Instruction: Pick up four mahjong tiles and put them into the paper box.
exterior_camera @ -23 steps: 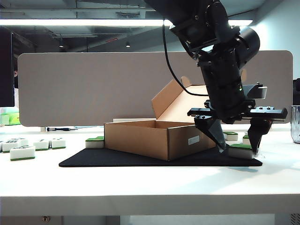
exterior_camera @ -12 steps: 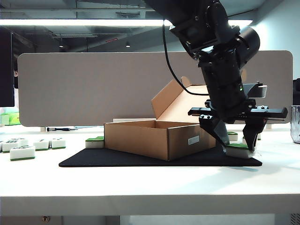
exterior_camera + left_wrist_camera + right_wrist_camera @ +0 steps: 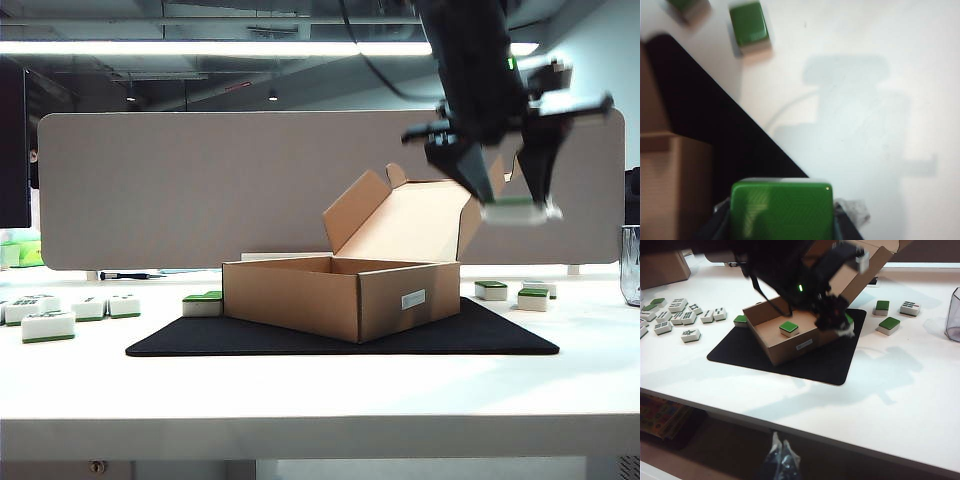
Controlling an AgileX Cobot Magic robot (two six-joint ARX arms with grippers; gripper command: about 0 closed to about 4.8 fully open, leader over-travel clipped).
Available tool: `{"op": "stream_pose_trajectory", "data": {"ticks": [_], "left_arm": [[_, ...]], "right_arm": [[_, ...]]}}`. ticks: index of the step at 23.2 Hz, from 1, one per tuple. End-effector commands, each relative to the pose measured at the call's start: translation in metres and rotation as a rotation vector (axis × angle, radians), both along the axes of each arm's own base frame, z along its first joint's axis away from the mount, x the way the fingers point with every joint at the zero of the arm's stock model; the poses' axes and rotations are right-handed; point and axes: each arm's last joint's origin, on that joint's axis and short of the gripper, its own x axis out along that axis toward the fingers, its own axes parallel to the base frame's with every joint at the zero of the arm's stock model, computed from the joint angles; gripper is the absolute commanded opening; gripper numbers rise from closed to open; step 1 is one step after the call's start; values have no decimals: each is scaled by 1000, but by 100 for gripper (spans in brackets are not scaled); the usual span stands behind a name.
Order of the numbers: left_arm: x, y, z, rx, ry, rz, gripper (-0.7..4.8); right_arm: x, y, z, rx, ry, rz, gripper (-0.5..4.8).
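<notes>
Left gripper point(image 3: 512, 190) is raised to the right of the paper box point(image 3: 345, 295), its fingers pinching one mahjong tile point(image 3: 514, 210) — green back up. Another tile point(image 3: 789, 328) lies inside the box. Right gripper point(image 3: 779, 459) is held high above the surface point(image 3: 300, 385) — fingers pressed together.
</notes>
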Motion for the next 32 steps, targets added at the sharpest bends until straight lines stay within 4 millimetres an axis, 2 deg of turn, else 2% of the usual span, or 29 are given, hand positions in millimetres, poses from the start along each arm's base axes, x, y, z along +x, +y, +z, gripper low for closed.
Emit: {"op": "stream_pose_trajectory", "data": {"ticks": [1,3,6,9,14,17,27,32], "left_arm": [[7,17,15,72,4,-16,209],[16,29,20,94,15,3,209],[40,56,19,125,50,71,209],[64,84,18,135,64,144,209],[111,142,10,136,96,295,210],[126,160,1,107,136,335,210],[142,159,-44,128,232,331,210],[144,158,-53,141,250,338,210]], "right_arm": [[-3,1,1,12,-25,44,-1],[-4,3,1,30,-26,102,-1],[-6,5,1,58,-25,197,-1],[-6,5,1,58,-25,198,-1],[-6,5,1,57,-25,193,-1],[-6,5,1,56,-25,191,-1],[-5,5,1,56,-26,191,-1],[-5,5,1,56,-26,190,-1]]}}
